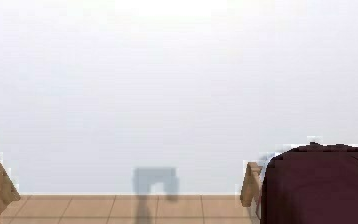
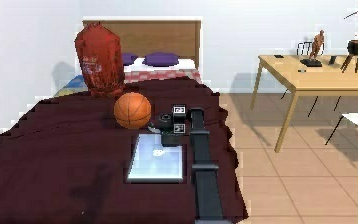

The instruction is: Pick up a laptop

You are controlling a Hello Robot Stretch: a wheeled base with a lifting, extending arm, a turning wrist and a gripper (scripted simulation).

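1. Logged a bed [image 2: 47, 140] under a dark maroon blanket [image 2: 67, 185]. Wooden headboard [image 2: 157, 32] at the far end, with two purple pillows [image 2: 162, 60] just in front of it.
2. Found the laptop [image 2: 155, 160] lying flat on the blanket, pale blue-grey face up. Sits near the bed's side edge toward the arm side view's right, well apart from the pillows.
3. Spotted an orange basketball [image 2: 133, 110] on the blanket just beyond the laptop's far left corner, toward the headboard.
4. Noted a red bag [image 2: 99, 60] standing upright behind the basketball, near the pillow end of the bed.
5. Traced the arm [image 2: 205, 170], a dark bar, up from the bottom edge along the laptop's right side. Ends in two white squares [image 2: 187, 112] with black marks.
6. Placed the gripper [image 2: 168, 130] left of those squares, at the laptop's far edge. Cannot tell whether above or touching the laptop. Cannot tell whether grasping anything, with laptop and blanket lying right behind the fingers.
7. Recorded a wooden table [image 2: 287, 72] off the bed's side on a tan tiled floor [image 2: 287, 170], with small dark figurines [image 2: 312, 50] on its top.
8. In the forward view, saw a plain white wall [image 1: 177, 80], a strip of floor below it, and a maroon corner of the bed at bottom right.
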